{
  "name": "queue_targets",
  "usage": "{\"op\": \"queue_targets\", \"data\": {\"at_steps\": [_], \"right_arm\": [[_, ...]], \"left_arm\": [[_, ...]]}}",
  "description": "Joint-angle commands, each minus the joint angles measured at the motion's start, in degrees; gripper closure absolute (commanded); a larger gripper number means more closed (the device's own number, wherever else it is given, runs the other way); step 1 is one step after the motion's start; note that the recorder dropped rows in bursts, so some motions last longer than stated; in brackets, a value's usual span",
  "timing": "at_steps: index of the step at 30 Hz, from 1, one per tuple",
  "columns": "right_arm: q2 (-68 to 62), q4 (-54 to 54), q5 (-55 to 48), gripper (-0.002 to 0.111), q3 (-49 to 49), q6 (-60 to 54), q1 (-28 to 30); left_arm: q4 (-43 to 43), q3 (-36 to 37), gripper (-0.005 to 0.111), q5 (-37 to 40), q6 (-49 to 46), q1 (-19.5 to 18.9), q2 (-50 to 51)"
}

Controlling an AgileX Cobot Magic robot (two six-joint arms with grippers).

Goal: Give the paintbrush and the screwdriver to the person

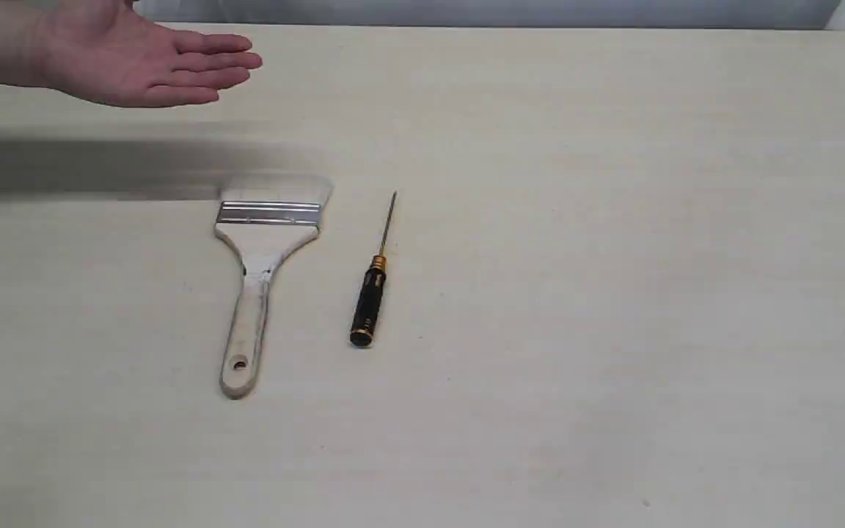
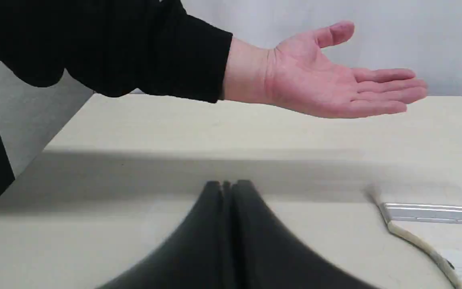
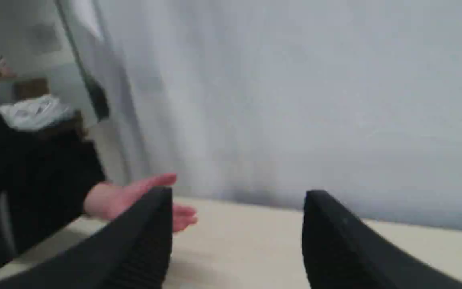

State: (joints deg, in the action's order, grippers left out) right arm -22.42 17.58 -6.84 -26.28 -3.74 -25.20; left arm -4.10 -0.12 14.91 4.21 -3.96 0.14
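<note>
The paintbrush point(image 1: 261, 249) lies flat on the table, pale bristles toward the far side and wooden handle toward the near edge. To its right lies the screwdriver point(image 1: 371, 293), black handle near, thin shaft pointing away. The person's hand point(image 1: 136, 62) is held palm up above the far left of the table. In the left wrist view my left gripper point(image 2: 227, 185) is shut with nothing in it, with the hand point(image 2: 335, 84) beyond it and the brush point(image 2: 431, 224) off to one side. My right gripper point(image 3: 239, 196) is open and empty, raised, with the hand point(image 3: 134, 196) partly behind one finger. Neither gripper shows in the exterior view.
The beige table point(image 1: 613, 293) carries only the two tools. A dark band of shadow point(image 1: 100, 169) crosses the left side behind the brush. A pale grey wall point(image 3: 295, 100) stands behind the table's far edge.
</note>
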Motion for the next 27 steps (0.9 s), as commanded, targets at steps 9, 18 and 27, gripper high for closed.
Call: {"op": "queue_targets", "data": {"at_steps": [9, 18, 27], "right_arm": [[-45.67, -4.48, -31.20, 0.057, -37.76, 0.47, -7.62], [-70.77, -10.93, -46.68, 0.057, -56.23, 9.19, -7.62], [-89.75, -15.07, -46.58, 0.057, -62.95, 13.67, -13.79]], "left_arm": [[0.09, 0.12, 0.107, -0.67, 0.12, 0.32, -0.14], [0.27, 0.12, 0.107, -0.54, 0.12, 0.32, -0.14], [0.27, 0.12, 0.107, -0.54, 0.12, 0.32, -0.14]]}}
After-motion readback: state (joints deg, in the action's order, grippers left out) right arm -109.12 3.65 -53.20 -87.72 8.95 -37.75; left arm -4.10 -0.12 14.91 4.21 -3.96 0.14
